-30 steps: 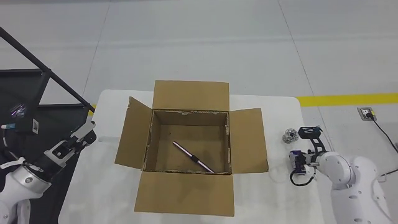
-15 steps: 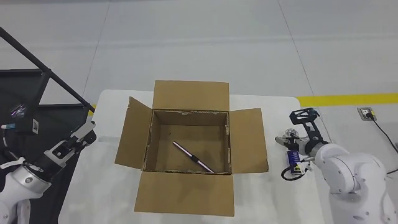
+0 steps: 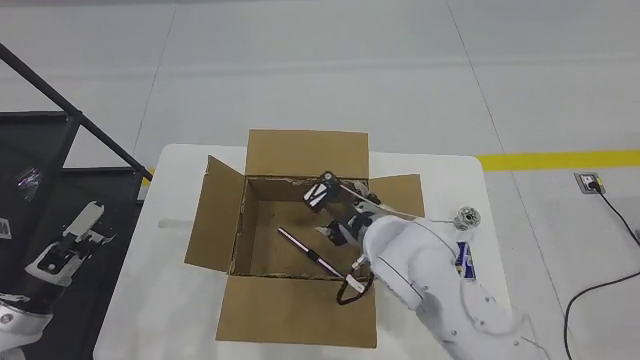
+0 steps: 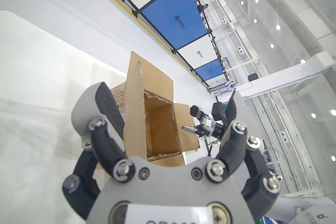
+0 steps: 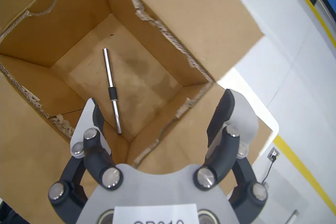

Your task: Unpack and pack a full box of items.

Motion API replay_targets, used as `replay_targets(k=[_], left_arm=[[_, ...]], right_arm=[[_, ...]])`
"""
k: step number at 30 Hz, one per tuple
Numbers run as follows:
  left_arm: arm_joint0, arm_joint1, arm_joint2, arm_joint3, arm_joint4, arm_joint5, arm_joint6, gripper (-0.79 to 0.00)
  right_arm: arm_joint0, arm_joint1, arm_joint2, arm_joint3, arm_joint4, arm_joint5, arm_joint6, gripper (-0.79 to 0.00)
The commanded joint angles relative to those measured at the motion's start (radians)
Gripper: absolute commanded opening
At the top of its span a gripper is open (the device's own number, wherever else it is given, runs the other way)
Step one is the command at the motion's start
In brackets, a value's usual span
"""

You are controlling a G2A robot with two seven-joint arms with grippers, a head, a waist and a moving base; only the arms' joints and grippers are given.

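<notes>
Right gripper (image 5: 160, 97), jaws spread, is hovering over open brown cardboard box (image 3: 300, 150) containing thin silver metal rod (image 5: 111, 91); left gripper (image 4: 168, 89), also spread, left of white table (image 3: 170, 280)

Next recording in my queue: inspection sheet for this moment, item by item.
Surface: white table, box standing on it.
Job's things: cardboard box, flaps open; metal rod lying flat on its floor.
Clutter: small silver round part and small blue item on the table beside the box.
Grippers: right gripper above the open box, jaws apart, empty; left gripper beside the table, jaws apart, empty.
Cables: black cable on the floor near a floor socket.
Surroundings: grey floor with yellow lines; black frame beside the table.
</notes>
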Motion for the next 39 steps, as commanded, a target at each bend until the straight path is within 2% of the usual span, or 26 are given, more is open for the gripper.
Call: replay_targets(k=[1,5,10,21,24,29,34,36,38,39], left_arm=[[0.023,-0.003,-0.015,0.0,-0.027,-0.016,0.012,0.0],[0.054,-0.006,-0.046,0.012,-0.077,-0.047,0.014,0.0],[0.061,-0.007,-0.052,0.017,-0.09,-0.055,0.011,0.0],[0.061,-0.007,-0.052,0.017,-0.09,-0.055,0.011,0.0],[0.061,-0.007,-0.052,0.017,-0.09,-0.055,0.011,0.0],[0.061,-0.007,-0.052,0.017,-0.09,-0.055,0.011,0.0],[0.061,-0.007,-0.052,0.017,-0.09,-0.055,0.011,0.0],[0.061,-0.007,-0.052,0.017,-0.09,-0.055,0.011,0.0],[0.061,-0.007,-0.052,0.017,-0.09,-0.055,0.011,0.0],[0.061,-0.007,-0.052,0.017,-0.09,-0.055,0.011,0.0]], right_arm=[[0.1,-0.039,-0.111,0.151,0.027,0.036,0.005,0.0],[0.244,-0.122,-0.241,0.4,0.127,0.072,0.019,0.0],[0.378,-0.223,-0.303,0.677,0.336,0.074,0.069,0.0],[0.387,-0.228,-0.306,0.691,0.341,0.074,0.072,0.0],[0.366,-0.23,-0.313,0.703,0.333,0.066,0.041,0.0],[0.378,-0.27,-0.349,0.788,0.355,0.051,0.029,0.0],[0.403,-0.33,-0.395,0.926,0.374,0.043,-0.004,0.0],[0.412,-0.355,-0.407,0.983,0.39,0.04,-0.018,-0.135],[0.419,-0.378,-0.417,1.042,0.407,0.019,-0.034,-0.182],[0.424,-0.39,-0.42,1.071,0.415,0.011,-0.039,-0.283]])
